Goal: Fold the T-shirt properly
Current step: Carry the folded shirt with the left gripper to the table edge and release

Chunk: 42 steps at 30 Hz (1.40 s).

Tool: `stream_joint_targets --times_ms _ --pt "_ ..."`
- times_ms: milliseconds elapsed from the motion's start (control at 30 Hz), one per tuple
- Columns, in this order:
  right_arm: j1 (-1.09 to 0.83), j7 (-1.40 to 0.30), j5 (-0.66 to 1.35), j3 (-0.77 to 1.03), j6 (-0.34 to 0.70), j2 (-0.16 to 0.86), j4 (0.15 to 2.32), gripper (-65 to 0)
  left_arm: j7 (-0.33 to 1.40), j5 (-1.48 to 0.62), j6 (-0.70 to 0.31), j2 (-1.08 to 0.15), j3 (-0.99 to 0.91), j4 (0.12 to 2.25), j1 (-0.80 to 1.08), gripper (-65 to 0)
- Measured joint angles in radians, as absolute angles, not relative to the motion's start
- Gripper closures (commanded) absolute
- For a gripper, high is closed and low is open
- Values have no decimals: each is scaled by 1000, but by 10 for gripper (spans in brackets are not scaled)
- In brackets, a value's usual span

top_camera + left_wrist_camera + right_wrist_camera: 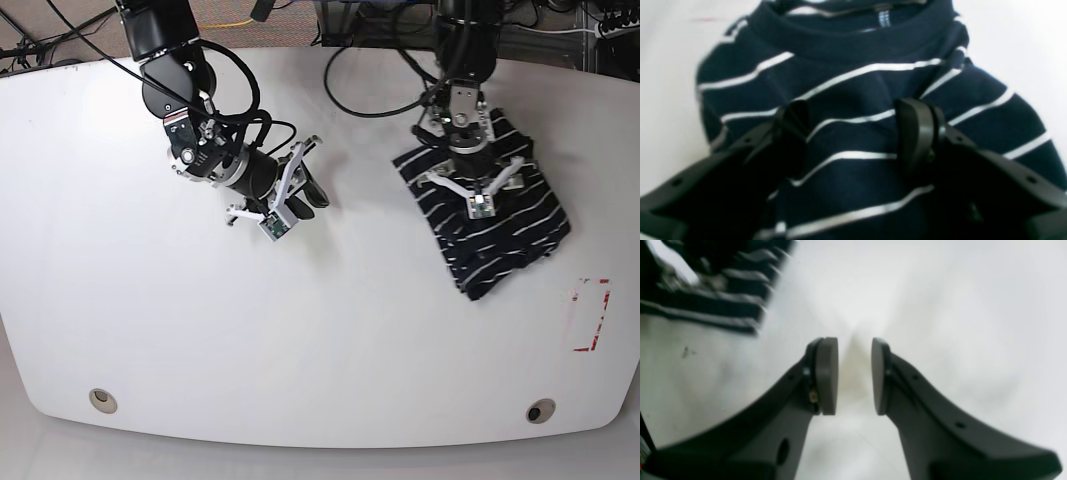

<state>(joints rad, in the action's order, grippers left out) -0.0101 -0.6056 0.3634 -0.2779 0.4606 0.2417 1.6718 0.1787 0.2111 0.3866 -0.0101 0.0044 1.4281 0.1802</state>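
The T-shirt (853, 143) is soft knitted cloth, matt dark navy with thin white stripes and a ribbed collar band. The left claw (853, 133) is black plastic with a slight sheen on its curved fingers (918, 130); the right claw (854, 376) is matt dark grey plastic with smooth flat pads (826, 375). The worktop (300, 340) is smooth, matt white

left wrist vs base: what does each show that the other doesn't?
Only left wrist: the neckline and small label of the dark navy white-striped fabric T-shirt, with the left gripper jaws standing open over the cloth.
Only base: the right gripper apart from the shirt over the white table, black cables, a red-marked rectangle near the table edge.
Both: the T-shirt in a folded bundle, the left gripper above it.
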Motion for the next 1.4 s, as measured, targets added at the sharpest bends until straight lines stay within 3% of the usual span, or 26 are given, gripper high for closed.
stream_joint_targets --times_ms 233,367,567,700,933,1200,1400 --pt "-8 -604 366 -279 461 241 1673 -159 282 211 73 -225 -193 1459 187 -483" --pt "-8 -605 367 -278 461 242 1673 -159 269 187 -205 -339 -279 1411 173 -481" --pt "-11 -604 368 -279 460 241 1674 -159 274 163 -419 -507 -341 1159 20 -478" --pt "-11 -604 365 -278 453 241 1674 -159 335 11 -535 -536 -419 1168 2 -478" --pt "-12 -606 363 -273 453 240 1674 -159 585 -189 -554 -566 -420 1451 -13 -478" --pt "-14 -606 368 -205 450 233 1674 -159 892 -223 -553 -377 -427 1715 111 -478" --pt "-15 -606 367 -190 450 233 1674 -159 899 -162 -558 -283 -484 1727 228 -478"
